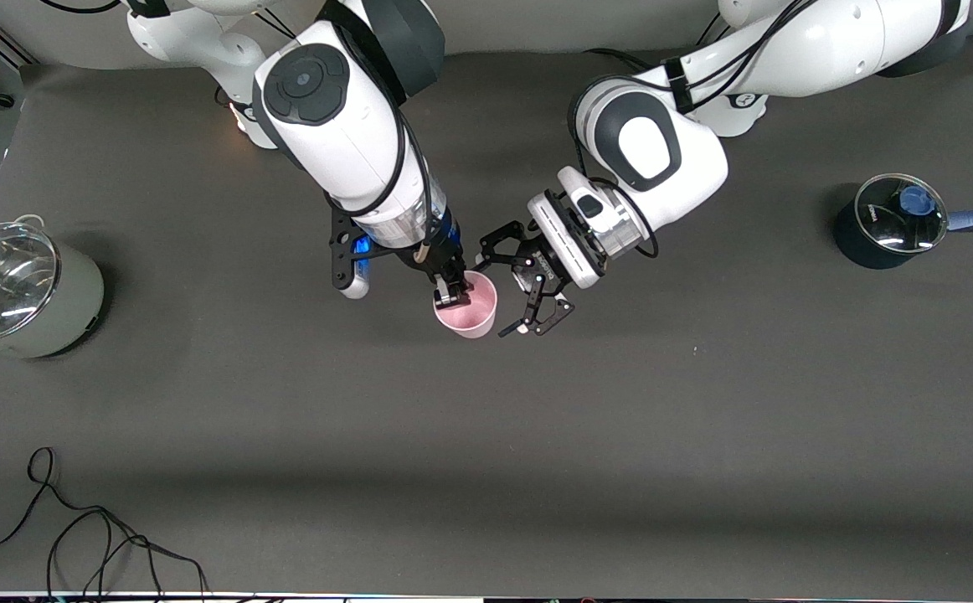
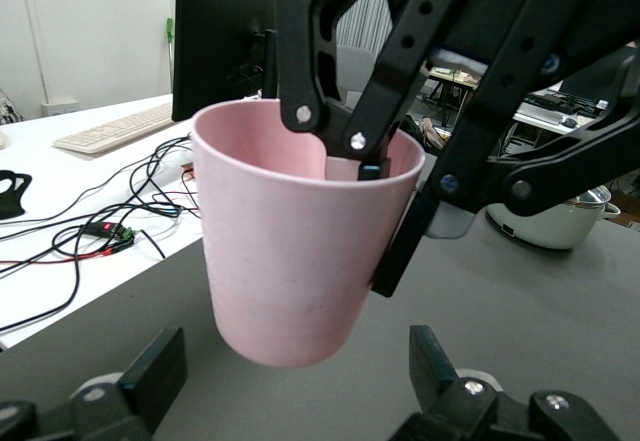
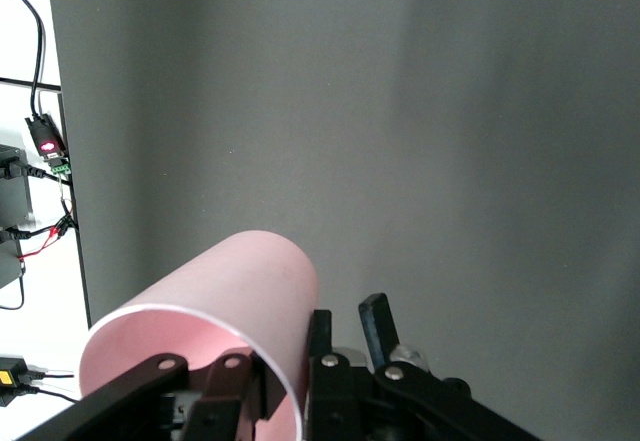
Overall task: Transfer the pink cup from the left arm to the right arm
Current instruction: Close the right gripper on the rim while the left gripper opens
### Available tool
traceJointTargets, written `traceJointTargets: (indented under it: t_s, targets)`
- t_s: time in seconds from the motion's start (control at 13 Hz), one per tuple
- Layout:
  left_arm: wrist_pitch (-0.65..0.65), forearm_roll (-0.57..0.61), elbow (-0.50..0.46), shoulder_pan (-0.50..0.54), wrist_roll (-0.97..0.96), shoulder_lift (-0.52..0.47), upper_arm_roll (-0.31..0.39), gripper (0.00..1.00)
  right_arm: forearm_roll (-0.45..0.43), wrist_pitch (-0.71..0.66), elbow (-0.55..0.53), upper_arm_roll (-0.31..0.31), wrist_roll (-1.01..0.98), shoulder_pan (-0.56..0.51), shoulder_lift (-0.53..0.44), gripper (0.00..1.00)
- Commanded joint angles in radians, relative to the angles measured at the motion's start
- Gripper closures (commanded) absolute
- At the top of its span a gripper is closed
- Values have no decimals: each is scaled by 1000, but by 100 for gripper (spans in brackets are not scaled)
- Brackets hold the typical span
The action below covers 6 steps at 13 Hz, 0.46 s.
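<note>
The pink cup [image 1: 471, 311] hangs above the middle of the table, its mouth tipped toward the front camera. My right gripper [image 1: 451, 291] is shut on the cup's rim, one finger inside and one outside the wall. The right wrist view shows that pinch, my right gripper [image 3: 300, 361] clamped on the pink cup [image 3: 220, 321]. My left gripper [image 1: 493, 297] stands open beside the cup. In the left wrist view the pads of my left gripper [image 2: 295, 376] sit wide apart, clear of the pink cup [image 2: 290, 261].
A pale pot with a glass lid [image 1: 18, 289] stands at the right arm's end of the table. A dark pot with a glass lid and a blue handle [image 1: 888, 222] stands at the left arm's end. A black cable [image 1: 93, 536] lies near the front edge.
</note>
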Motion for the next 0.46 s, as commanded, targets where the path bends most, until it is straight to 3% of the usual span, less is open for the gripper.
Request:
traceJointTargets:
  t_s: [0.0,0.38]
  targets:
    - [7,-27,-18,43,1,-14,1,1,1,0,22,-6,5,1,7,100]
    - [-3,-25,-92,173,0,-8,7,1,1,0,22,-6,5,1,7,100]
